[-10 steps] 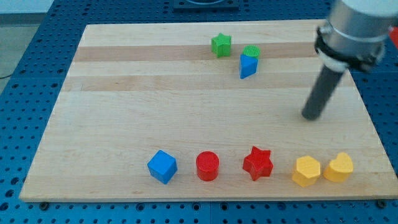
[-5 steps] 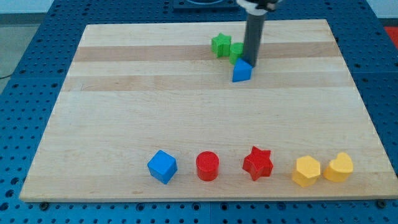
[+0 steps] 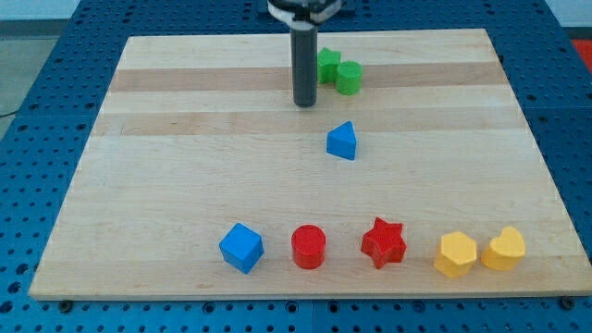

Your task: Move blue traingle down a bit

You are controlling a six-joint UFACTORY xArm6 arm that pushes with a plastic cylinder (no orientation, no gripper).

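The blue triangle (image 3: 341, 141) lies on the wooden board (image 3: 185, 166), a little above its middle. My tip (image 3: 304, 104) stands up and to the left of the triangle, apart from it. The rod rises from the tip to the view's top edge. A green star (image 3: 327, 65) and a green cylinder (image 3: 349, 77) sit just right of the rod, above the triangle; the rod covers part of the star.
Along the board's bottom edge runs a row: a blue cube (image 3: 241, 247), a red cylinder (image 3: 308, 247), a red star (image 3: 383, 242), a yellow hexagon block (image 3: 456, 254) and a yellow heart-shaped block (image 3: 503, 248).
The rod swung in from the right and reached the triangle, which slid down and left, away from the green blocks. The tip has now moved left, off the triangle. The green cylinder shifted left.
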